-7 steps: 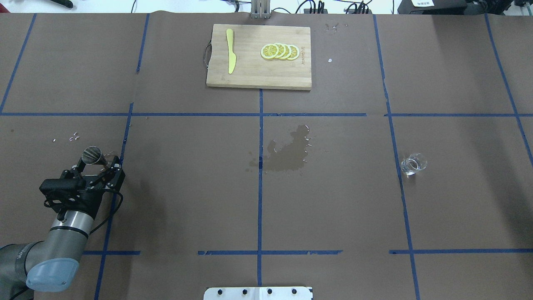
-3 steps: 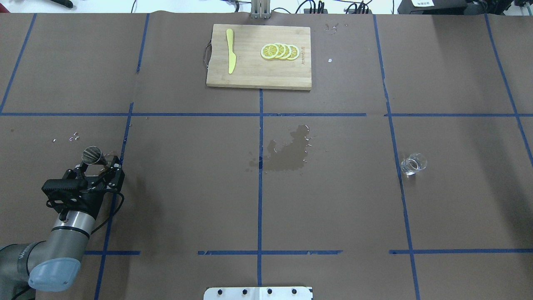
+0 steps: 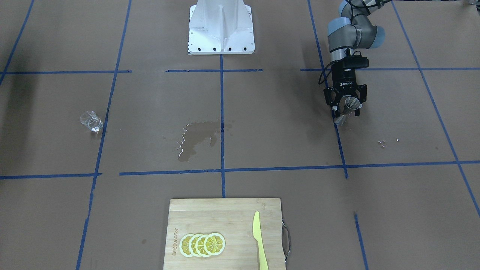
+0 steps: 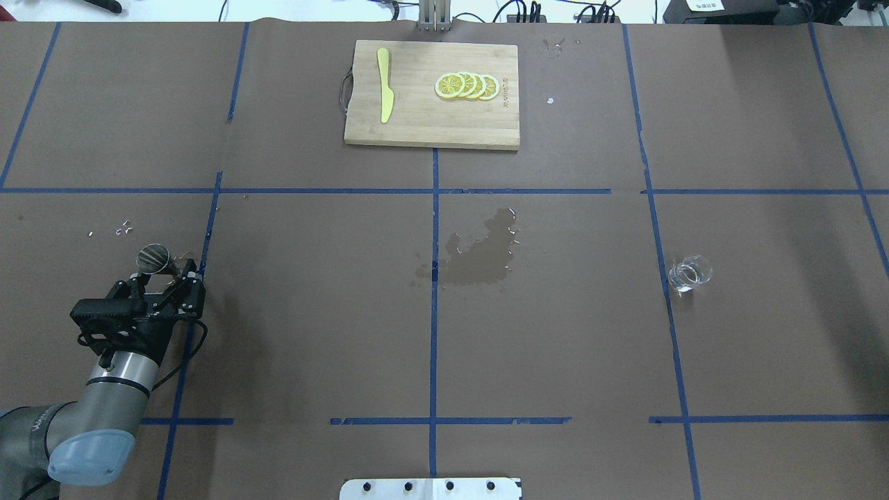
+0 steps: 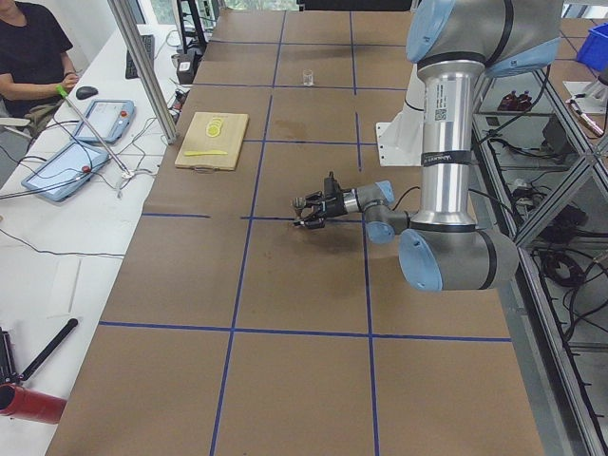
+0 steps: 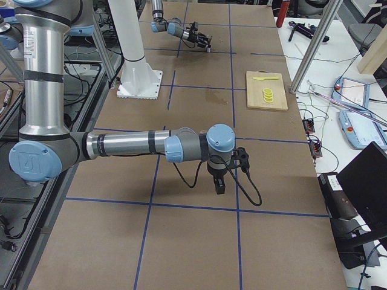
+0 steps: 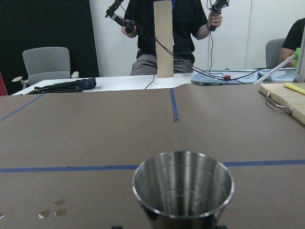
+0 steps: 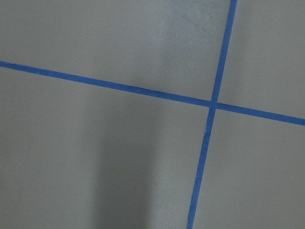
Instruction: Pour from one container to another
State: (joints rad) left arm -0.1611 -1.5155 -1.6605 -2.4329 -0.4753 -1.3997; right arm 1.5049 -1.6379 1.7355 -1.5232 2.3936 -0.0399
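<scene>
Jaws: the left gripper (image 4: 164,273) is closing its fingers on the jigger between them.
Jigger: the metal jigger (image 4: 154,257) stands upright on the brown table (image 4: 312,312), mouth up, between the left gripper's fingers at the robot's near left.
Right gripper: the right gripper (image 6: 219,181) hangs over bare paper and blue tape; how its jaws stand cannot be told.
Glass cup: the glass cup (image 4: 690,273) sits alone on the right side, well apart from the jigger.
Wet patch: a dark wet patch (image 4: 479,257) marks the paper mid-table, between the two vessels.
Cutting board: at the far edge, the cutting board (image 4: 417,125) carries lemon slices (image 4: 467,85) and a yellow knife (image 4: 384,83).
Step in hand: by the look of it, closing on the jigger to grasp it. The pour seems still to come, though the jigger's contents cannot be made out.
Next move: closing the fingers the rest of the way until they grip the jigger.
Since a second ago: the left gripper has narrowed its jaws while staying in place; jigger, cup and patch are unmoved.
</scene>
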